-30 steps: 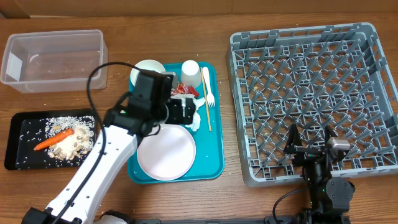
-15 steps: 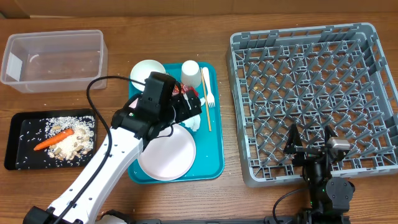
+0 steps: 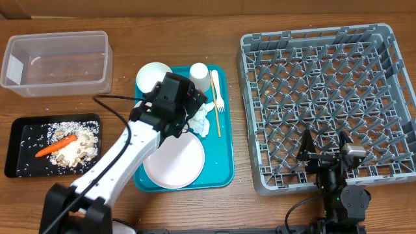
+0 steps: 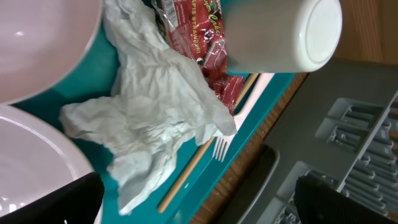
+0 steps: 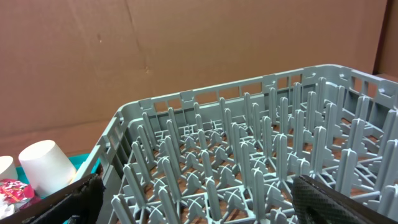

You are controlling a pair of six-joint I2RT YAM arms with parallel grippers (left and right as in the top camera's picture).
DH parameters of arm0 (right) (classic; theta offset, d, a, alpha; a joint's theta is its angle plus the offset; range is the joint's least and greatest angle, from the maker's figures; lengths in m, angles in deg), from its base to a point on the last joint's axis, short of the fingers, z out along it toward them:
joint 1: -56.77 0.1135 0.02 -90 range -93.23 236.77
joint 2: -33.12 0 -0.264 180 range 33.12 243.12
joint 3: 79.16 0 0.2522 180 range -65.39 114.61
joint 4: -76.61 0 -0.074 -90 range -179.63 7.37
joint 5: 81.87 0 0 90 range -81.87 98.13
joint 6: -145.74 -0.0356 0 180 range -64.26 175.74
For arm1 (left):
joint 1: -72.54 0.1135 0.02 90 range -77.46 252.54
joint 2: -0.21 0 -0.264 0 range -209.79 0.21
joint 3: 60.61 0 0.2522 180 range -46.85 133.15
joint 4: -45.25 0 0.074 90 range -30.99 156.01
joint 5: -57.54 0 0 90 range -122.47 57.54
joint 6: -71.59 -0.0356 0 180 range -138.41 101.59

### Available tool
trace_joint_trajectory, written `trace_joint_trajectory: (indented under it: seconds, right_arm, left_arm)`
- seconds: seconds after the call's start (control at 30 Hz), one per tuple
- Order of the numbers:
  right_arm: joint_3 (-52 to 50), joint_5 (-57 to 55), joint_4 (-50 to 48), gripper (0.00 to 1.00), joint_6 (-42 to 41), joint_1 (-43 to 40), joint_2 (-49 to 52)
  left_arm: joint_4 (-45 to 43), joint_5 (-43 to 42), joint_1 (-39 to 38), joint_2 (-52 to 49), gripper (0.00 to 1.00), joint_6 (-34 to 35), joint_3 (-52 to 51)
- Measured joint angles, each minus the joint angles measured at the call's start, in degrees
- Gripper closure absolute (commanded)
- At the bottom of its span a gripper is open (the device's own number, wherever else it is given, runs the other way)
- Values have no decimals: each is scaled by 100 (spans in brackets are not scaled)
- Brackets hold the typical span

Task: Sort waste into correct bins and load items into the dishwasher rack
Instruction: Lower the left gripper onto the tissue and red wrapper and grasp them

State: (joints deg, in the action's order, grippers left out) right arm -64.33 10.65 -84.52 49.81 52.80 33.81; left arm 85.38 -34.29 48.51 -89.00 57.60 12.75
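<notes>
Left jaws: spread wide above the tissue (image 4: 149, 124), centre of the wrist view.
Right jaws: spread, empty, lower right over the rack's front edge.
Tissue: on the teal tray (image 3: 224, 175), seemingly overlapping wrapper (image 4: 202, 43) and fork (image 4: 219, 148).
Risk: a pinch could drag those along, mixing waste.

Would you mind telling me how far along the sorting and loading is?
Done: carrot and grains lie in the black tray. In hand: the open left gripper hovers over the tissue and wrapper. Left: both of those, plus plate, cup and fork; the rack is empty.
</notes>
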Motion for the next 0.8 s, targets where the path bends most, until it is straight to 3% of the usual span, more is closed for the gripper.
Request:
trace_joint_trajectory:
  seconds: [0.23, 0.33, 0.57, 0.8]
  right_arm:
    - [0, 0, 2, 0, -2, 0, 0]
    - [0, 4, 4, 0, 2, 0, 0]
    - [0, 2, 0, 0, 2, 0, 0]
    - [0, 0, 2, 0, 0, 0, 0]
  left_arm:
    - [-372, -197, 0, -437, 0, 186, 0]
    - [-367, -208, 0, -566, 6, 190, 0]
    - [-367, -223, -63, -994, 7, 380, 0]
    - [-931, -216, -63, -1259, 6, 581, 0]
